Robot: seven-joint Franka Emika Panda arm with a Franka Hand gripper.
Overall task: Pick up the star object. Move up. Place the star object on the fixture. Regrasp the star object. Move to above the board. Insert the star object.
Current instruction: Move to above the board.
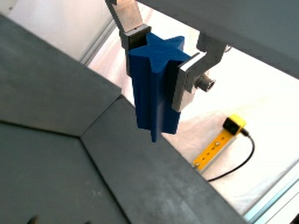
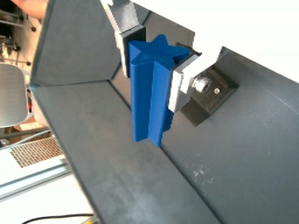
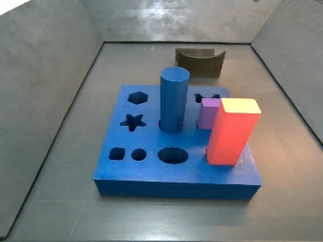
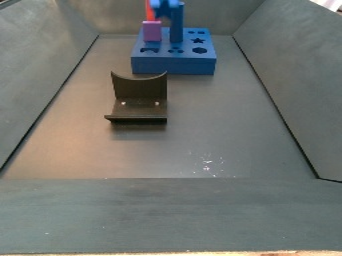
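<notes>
My gripper [image 1: 160, 63] is shut on the star object [image 1: 152, 87], a blue prism with star-shaped ends. The silver fingers clamp its upper end from two sides and it hangs down between them. Both wrist views show this; in a wrist view the star object [image 2: 149, 96] hangs in front of grey bin walls in my gripper [image 2: 156, 66]. The gripper does not show in either side view. The board [image 3: 151, 168] lies on the bin floor and its star hole [image 3: 132, 121] is open. The fixture [image 3: 199, 62] stands behind the board, and it also shows in a side view [image 4: 138, 97].
On the board stand a tall blue cylinder [image 3: 175, 99], a purple block [image 3: 209, 112] and a red block [image 3: 232, 132]. Grey walls [image 3: 70, 104] slope around the bin. A yellow tool with a black cable [image 1: 233, 127] lies outside the bin.
</notes>
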